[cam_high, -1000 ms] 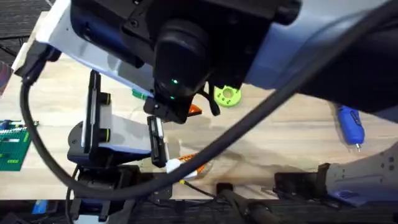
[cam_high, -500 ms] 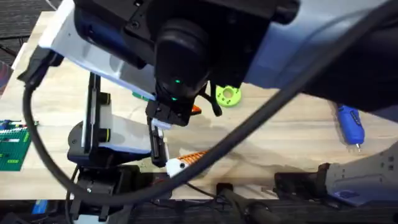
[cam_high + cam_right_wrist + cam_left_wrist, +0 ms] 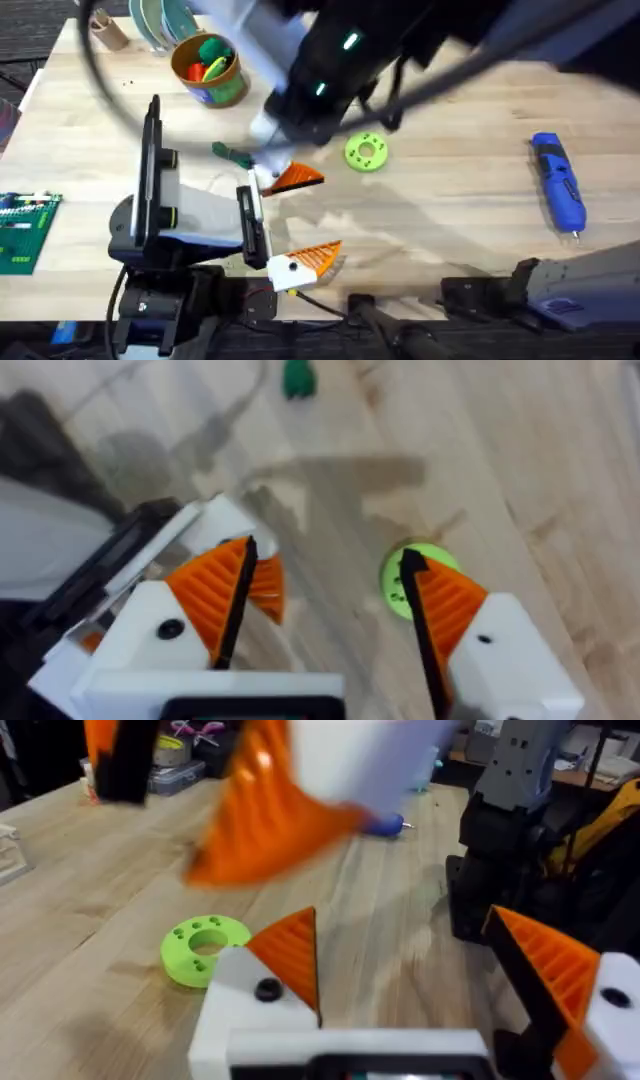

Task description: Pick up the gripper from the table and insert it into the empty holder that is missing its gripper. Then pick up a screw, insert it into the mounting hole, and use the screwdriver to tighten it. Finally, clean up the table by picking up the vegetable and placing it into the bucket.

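Nearest me, the left gripper (image 3: 300, 262) sits open at the table (image 3: 450, 230) edge. Just beyond it the right gripper (image 3: 285, 178) hangs open, empty. The vegetable (image 3: 232, 154) lies beside that; the screwdriver (image 3: 558, 183) well off right.

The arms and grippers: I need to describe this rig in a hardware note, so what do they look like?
The left gripper and the right gripper match: white angular finger mounts, each with a dark screw, carrying orange ribbed wedge pads edged in black. From overhead, the right arm is black and pale grey with green indicator lights and a black cable, and the left arm is black and white.
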Robot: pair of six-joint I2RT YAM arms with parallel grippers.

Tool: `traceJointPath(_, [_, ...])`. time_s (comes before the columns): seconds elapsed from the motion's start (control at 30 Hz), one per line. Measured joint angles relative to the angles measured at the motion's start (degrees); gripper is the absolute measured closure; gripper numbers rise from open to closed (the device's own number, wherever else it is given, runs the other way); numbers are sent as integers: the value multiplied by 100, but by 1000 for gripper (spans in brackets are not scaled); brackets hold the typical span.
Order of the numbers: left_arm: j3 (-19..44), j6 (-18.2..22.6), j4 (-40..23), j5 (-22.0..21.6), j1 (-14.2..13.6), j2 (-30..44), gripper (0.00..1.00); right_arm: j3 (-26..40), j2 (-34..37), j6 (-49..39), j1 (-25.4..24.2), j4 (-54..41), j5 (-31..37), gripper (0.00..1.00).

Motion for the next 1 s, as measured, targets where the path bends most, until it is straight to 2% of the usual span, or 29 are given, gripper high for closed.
traceJointPath(0.3, [0,0,-2,0,0,0,3,43,-62,938,-1268,427,-15,82])
traceJointPath(0.4, [0,4,0,0,0,-2,120,43,-13,1280,-1586,609,-13,82])
traceJointPath(0.43, [0,1,-1,0,0,-1,179,43,-1,1355,-1652,658,-13,82])
traceJointPath(0.47, [0,-1,0,0,0,0,282,43,8,1413,-1709,700,-14,82])
traceJointPath(0.6, [0,4,0,0,0,0,913,43,10,1552,-1889,855,-17,80])
traceJointPath(0.63, [0,37,2,-9,0,0,972,43,12,1571,-1928,888,-17,79])
traceJointPath(0.8, [0,42,7,-50,0,0,996,43,10,1633,-2226,906,-16,78])
traceJointPath(1.0, [0,42,11,-61,0,-2,997,43,-50,1627,-2919,474,-17,80])
